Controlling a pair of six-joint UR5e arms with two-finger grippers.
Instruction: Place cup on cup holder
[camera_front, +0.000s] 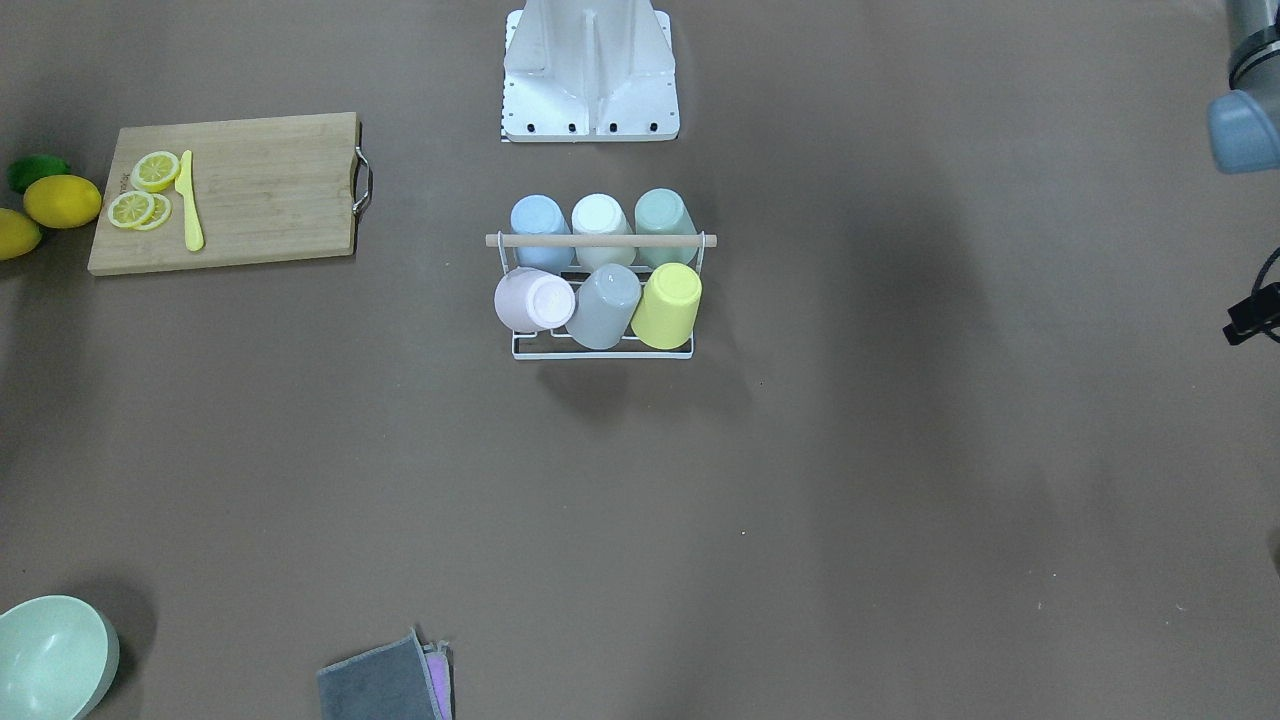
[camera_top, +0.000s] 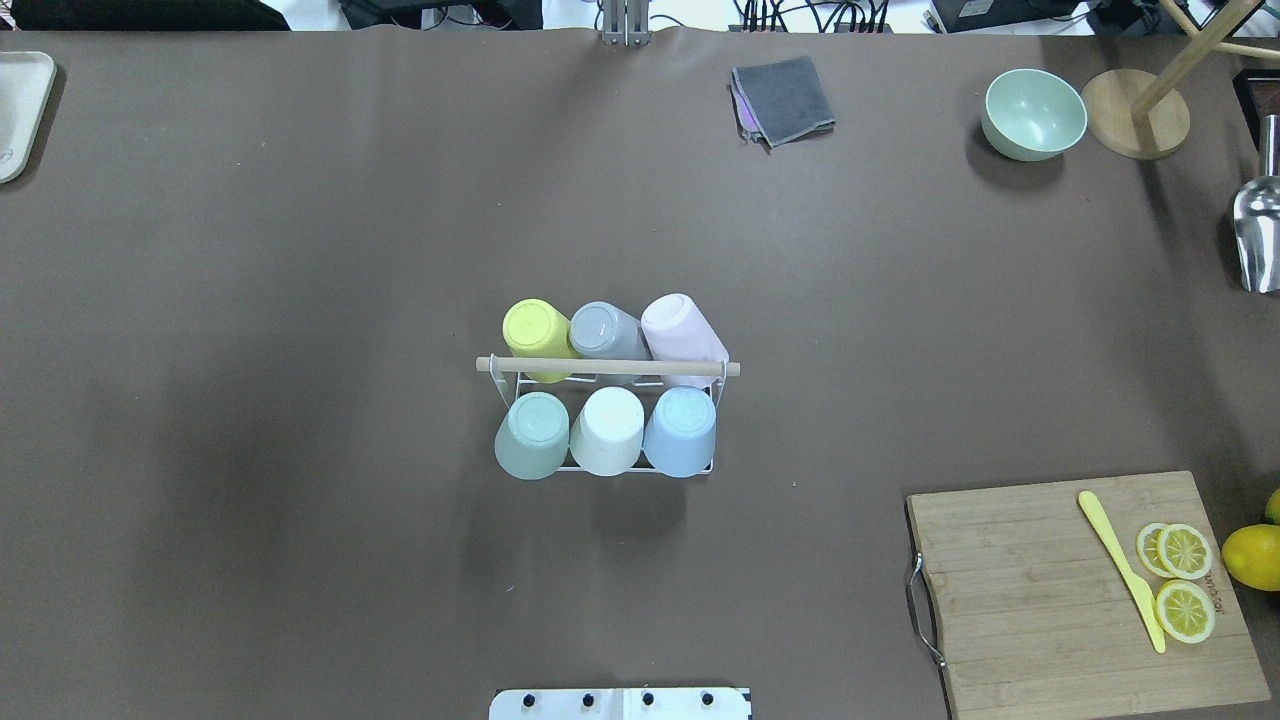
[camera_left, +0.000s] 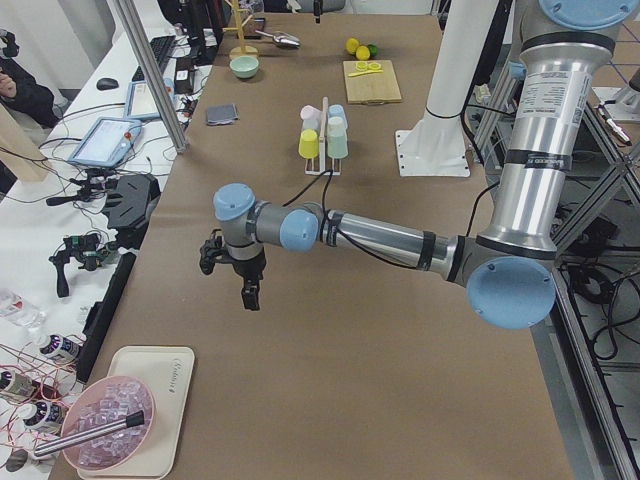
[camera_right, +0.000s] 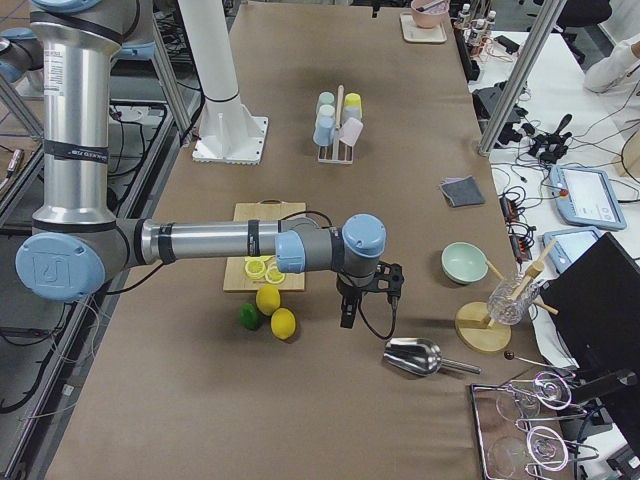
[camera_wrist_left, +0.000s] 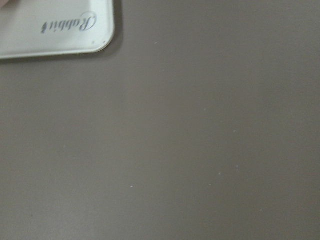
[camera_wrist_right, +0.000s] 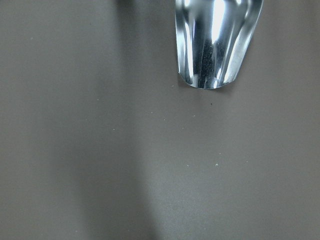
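The cup holder (camera_top: 607, 367) is a white wire rack with a wooden rod across its top, at the table's middle. It also shows in the front view (camera_front: 600, 240). Several pastel cups sit upside down on its prongs in two rows, among them a yellow cup (camera_top: 535, 335), a pink cup (camera_top: 680, 335) and a blue cup (camera_top: 680, 430). My left gripper (camera_left: 247, 292) hangs over bare table far from the rack, near a white tray (camera_wrist_left: 55, 25). My right gripper (camera_right: 347, 315) hangs near a metal scoop (camera_wrist_right: 216, 42). Both show only in the side views, and both are open.
A wooden cutting board (camera_top: 1060, 590) holds lemon slices (camera_top: 1183, 550) and a yellow knife (camera_top: 1120, 570), with whole lemons (camera_top: 1252, 555) beside it. A green bowl (camera_top: 1033, 112), a grey cloth (camera_top: 785, 98) and a wooden stand (camera_top: 1135, 125) lie along the far edge. The robot base (camera_front: 590, 70) stands behind the rack.
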